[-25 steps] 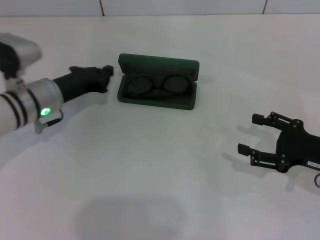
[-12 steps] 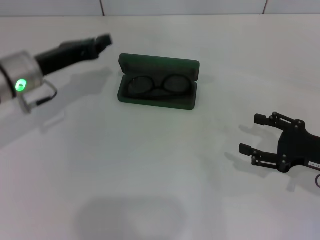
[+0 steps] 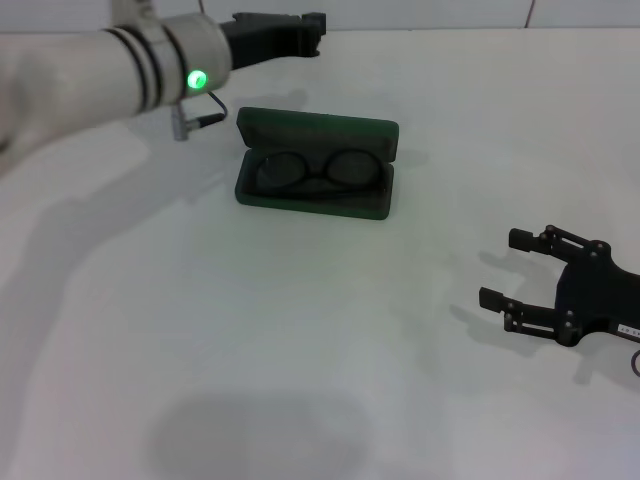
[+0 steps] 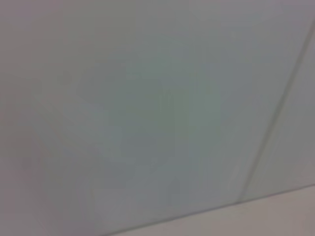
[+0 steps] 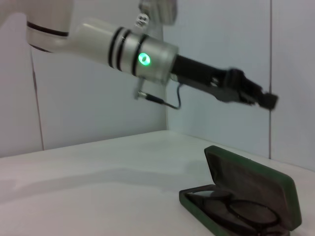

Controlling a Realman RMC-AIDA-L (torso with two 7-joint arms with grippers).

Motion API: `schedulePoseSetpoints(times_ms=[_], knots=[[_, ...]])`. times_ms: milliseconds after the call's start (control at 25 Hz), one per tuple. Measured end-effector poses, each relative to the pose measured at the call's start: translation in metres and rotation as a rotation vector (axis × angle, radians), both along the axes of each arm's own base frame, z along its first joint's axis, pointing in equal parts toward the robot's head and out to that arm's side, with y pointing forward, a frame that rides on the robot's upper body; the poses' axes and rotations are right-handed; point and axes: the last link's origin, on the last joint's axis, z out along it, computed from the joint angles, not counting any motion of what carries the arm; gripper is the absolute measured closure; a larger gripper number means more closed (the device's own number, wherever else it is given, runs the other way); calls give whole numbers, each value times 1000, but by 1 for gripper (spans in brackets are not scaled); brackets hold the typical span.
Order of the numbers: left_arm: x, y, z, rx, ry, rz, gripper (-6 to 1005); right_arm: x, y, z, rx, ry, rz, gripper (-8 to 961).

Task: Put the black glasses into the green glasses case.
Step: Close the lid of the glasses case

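The green glasses case (image 3: 318, 132) lies open at the middle back of the table. The black glasses (image 3: 315, 170) lie inside its lower half, lenses up. My left gripper (image 3: 312, 20) is raised above and behind the case, clear of it, shut and empty. The right wrist view shows the case (image 5: 256, 179), the glasses (image 5: 246, 212) in it, and the left gripper (image 5: 266, 98) high above them. My right gripper (image 3: 500, 268) rests open and empty at the table's right front, far from the case.
The white table (image 3: 300, 330) stretches around the case. A tiled wall (image 3: 380, 12) runs along the back edge. The left wrist view shows only a blank wall (image 4: 147, 123) with one seam and a strip of the table.
My left arm has swung up and to the right, from beside the case's left end to above and behind it. The case, the glasses and the right arm have not moved.
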Motion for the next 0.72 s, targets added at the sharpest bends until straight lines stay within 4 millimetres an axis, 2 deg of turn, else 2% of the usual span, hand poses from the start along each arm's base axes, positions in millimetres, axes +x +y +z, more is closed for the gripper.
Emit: schedulePoseSetpoints(times_ms=[200,400,720], knots=[[-19,-3,-24,48,81,90,990,0,0,0,0,1,0,135],[-30,-11,-36,75,81,154,990,0,0,0,-1,1,2,137],[-33,-15,-43,81,100,172,989,-1,0,0,-3,1,8,137]])
